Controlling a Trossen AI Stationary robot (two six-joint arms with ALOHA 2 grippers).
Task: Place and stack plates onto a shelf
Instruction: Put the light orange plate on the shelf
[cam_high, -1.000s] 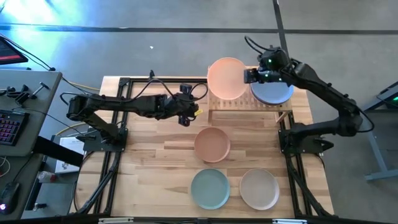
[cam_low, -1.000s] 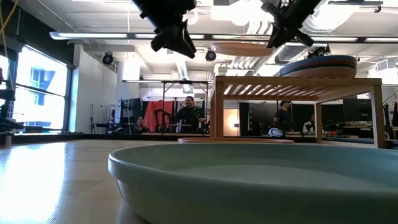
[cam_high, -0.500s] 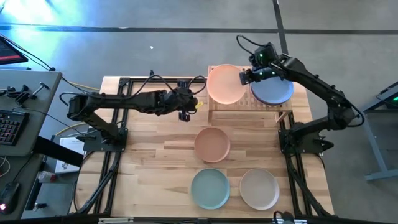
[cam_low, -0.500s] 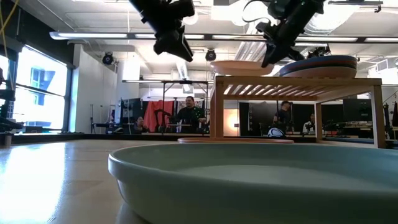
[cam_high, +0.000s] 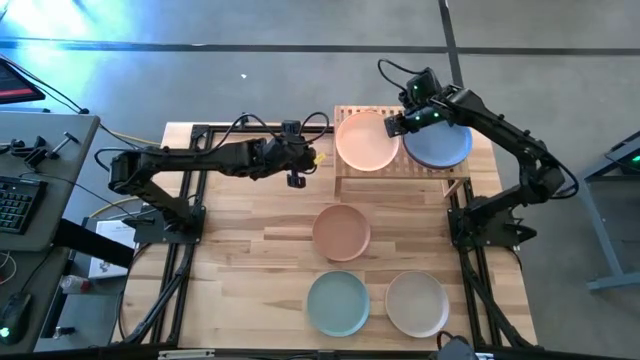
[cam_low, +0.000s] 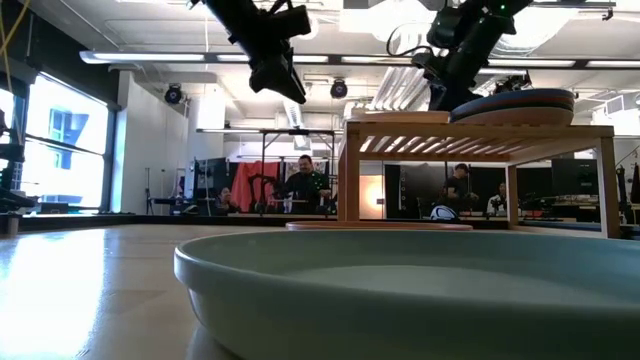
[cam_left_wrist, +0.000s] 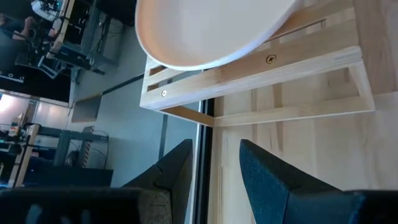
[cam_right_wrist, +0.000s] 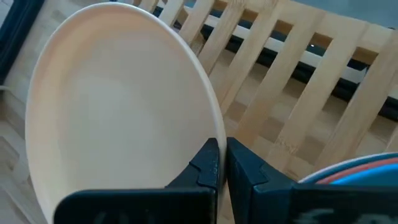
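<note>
A pale pink plate (cam_high: 364, 141) lies at the level of the wooden shelf's (cam_high: 395, 172) top, on its left half, and reaches about to the shelf's left end (cam_left_wrist: 186, 93). My right gripper (cam_high: 397, 122) is shut on this plate. A stack of plates with a light blue one on top (cam_high: 440, 147) sits on the shelf's right half. My left gripper (cam_high: 296, 180) hangs open in the air left of the shelf, with nothing between its fingers (cam_left_wrist: 180, 162). A salmon plate (cam_high: 341, 232), a mint plate (cam_high: 338, 303) and a beige plate (cam_high: 417, 303) lie flat on the table. My right gripper pinches the pink plate's rim (cam_right_wrist: 214, 127) between its two fingers, on the side nearest the blue stack. The fingers slant down from the right. The plate lies nearly flat over the shelf's slats (cam_right_wrist: 292, 87); whether its bottom rests on them I cannot tell.
The shelf stands at the table's far edge, with open space under its top (cam_low: 480, 190). The three loose plates take up the table's middle and near right. The wooden tabletop (cam_high: 240, 260) lies bare to the left. People sit in the room behind.
My right gripper has come down with the pink plate, which has sunk from well above the shelf to the level of its top. My left gripper has drifted a little toward the table's far edge and stays open.
</note>
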